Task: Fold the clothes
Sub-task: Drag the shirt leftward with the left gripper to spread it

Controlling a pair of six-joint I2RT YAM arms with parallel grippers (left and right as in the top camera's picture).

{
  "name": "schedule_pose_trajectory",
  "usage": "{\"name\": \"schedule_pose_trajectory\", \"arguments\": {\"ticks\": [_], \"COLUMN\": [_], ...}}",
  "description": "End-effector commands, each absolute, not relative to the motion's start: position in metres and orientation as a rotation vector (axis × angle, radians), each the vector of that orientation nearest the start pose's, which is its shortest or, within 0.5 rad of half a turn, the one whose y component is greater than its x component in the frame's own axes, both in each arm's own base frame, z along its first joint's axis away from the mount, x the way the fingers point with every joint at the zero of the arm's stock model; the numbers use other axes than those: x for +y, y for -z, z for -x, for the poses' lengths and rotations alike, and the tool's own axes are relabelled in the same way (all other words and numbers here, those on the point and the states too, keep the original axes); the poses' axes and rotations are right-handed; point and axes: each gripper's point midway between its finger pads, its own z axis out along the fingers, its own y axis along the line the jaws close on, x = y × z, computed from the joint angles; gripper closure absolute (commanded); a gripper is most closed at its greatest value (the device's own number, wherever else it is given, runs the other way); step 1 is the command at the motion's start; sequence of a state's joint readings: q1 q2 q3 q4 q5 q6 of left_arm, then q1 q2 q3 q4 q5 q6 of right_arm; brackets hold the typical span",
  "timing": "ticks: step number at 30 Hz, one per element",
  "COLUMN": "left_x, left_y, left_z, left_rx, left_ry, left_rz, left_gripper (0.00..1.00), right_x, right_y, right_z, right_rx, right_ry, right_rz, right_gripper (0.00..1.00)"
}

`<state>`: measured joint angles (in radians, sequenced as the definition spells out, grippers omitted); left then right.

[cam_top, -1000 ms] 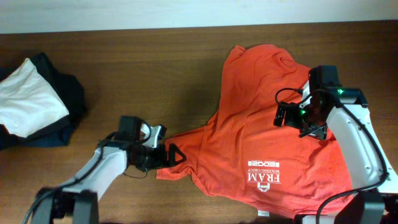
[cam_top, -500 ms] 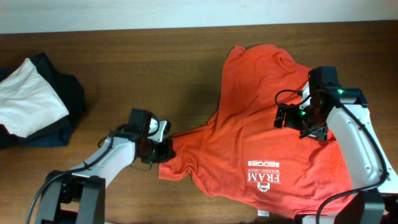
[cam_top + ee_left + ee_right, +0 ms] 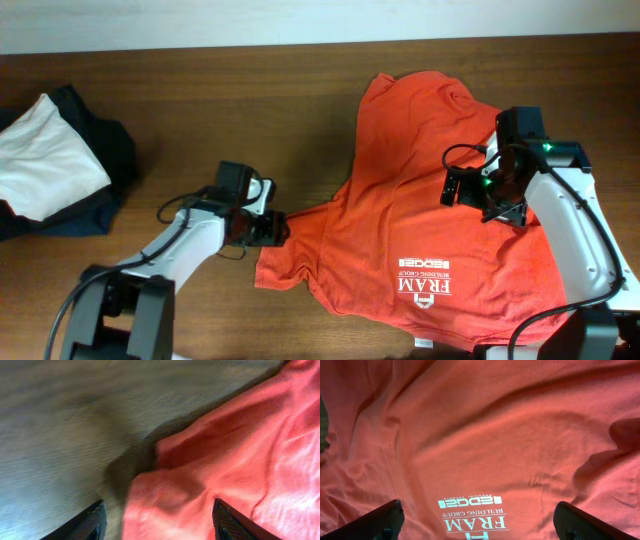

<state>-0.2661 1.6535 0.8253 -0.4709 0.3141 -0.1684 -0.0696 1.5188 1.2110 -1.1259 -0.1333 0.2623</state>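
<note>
The orange-red T-shirt (image 3: pixel 420 220) lies spread and wrinkled on the right half of the wooden table (image 3: pixel 250 110), with its white lettering (image 3: pixel 425 285) near the front. One sleeve points left. My left gripper (image 3: pixel 272 229) is at that sleeve's edge. In the left wrist view it (image 3: pixel 160 527) is open, with the sleeve fabric (image 3: pixel 220 460) between its wide-apart jaws. My right gripper (image 3: pixel 492 198) hovers over the shirt's middle. It is open in the right wrist view (image 3: pixel 480 527), above the lettering (image 3: pixel 475 520), and holds nothing.
A white folded garment (image 3: pixel 45 160) lies on a dark navy one (image 3: pixel 115 150) at the table's far left. The table's back edge meets a pale wall strip (image 3: pixel 300 20).
My left gripper has moved toward the back of the table onto the sleeve's edge, and the sleeve tip has bunched a little. The right arm has not moved.
</note>
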Motion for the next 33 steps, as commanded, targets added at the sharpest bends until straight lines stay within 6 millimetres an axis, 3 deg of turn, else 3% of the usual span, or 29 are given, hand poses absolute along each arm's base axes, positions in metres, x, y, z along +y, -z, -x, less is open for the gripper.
{"name": "schedule_pose_trajectory", "arguments": {"ticks": [1, 2, 3, 5, 7, 10, 12, 13, 14, 16, 19, 21, 25, 29, 33], "left_x": [-0.157, -0.159, -0.157, -0.145, -0.107, -0.056, -0.022, -0.016, -0.020, -0.025, -0.030, -0.053, -0.105, -0.126, -0.125], "left_y": [0.002, 0.002, 0.001, -0.006, -0.038, -0.106, -0.170, -0.197, -0.199, -0.185, -0.132, -0.103, -0.074, -0.048, -0.016], "left_z": [-0.284, -0.284, -0.288, -0.308, -0.360, -0.432, -0.476, -0.488, -0.488, -0.475, -0.422, -0.374, -0.303, -0.260, -0.238], "left_rx": [2.902, 2.894, 2.881, 2.842, 2.737, 2.527, 2.353, 2.294, 2.294, 2.370, 2.674, 2.915, 3.233, 3.379, 3.425], "left_ry": [0.555, 0.538, 0.501, 0.388, 0.192, 0.071, 0.063, 0.131, 0.191, 0.263, 0.290, 0.399, 0.657, 0.632, 0.477], "left_rz": [-0.323, -0.342, -0.344, -0.306, -0.163, 0.025, 0.126, 0.133, 0.117, 0.109, 0.149, 0.143, 0.127, 0.201, 0.242], "left_gripper": [0.54, 0.85, 1.00, 1.00, 1.00, 1.00, 1.00, 0.35, 0.01, 0.01, 0.01, 0.01, 0.01, 0.01, 0.01], "right_x": [-0.002, -0.002, -0.002, -0.001, -0.001, -0.001, -0.001, -0.001, -0.001, -0.001, -0.001, -0.001, -0.001, -0.002, -0.001], "right_y": [-0.126, -0.126, -0.126, -0.126, -0.126, -0.126, -0.126, -0.126, -0.126, -0.126, -0.126, -0.126, -0.126, -0.126, -0.126], "right_z": [-0.295, -0.295, -0.295, -0.294, -0.294, -0.294, -0.294, -0.294, -0.294, -0.294, -0.294, -0.294, -0.294, -0.294, -0.294], "right_rx": [2.942, 2.943, 2.946, 2.949, 2.949, 2.949, 2.949, 2.949, 2.949, 2.949, 2.949, 2.949, 2.952, 2.954, 2.954], "right_ry": [-0.200, -0.200, -0.199, -0.199, -0.199, -0.199, -0.199, -0.199, -0.199, -0.199, -0.199, -0.199, -0.196, -0.196, -0.196], "right_rz": [-0.484, -0.485, -0.485, -0.486, -0.486, -0.486, -0.486, -0.486, -0.486, -0.486, -0.485, -0.485, -0.457, -0.453, -0.453], "right_gripper": [0.01, 0.01, 0.01, 0.01, 0.01, 0.01, 0.01, 0.01, 0.01, 0.01, 0.01, 0.01, 0.01, 0.01, 0.01]}}
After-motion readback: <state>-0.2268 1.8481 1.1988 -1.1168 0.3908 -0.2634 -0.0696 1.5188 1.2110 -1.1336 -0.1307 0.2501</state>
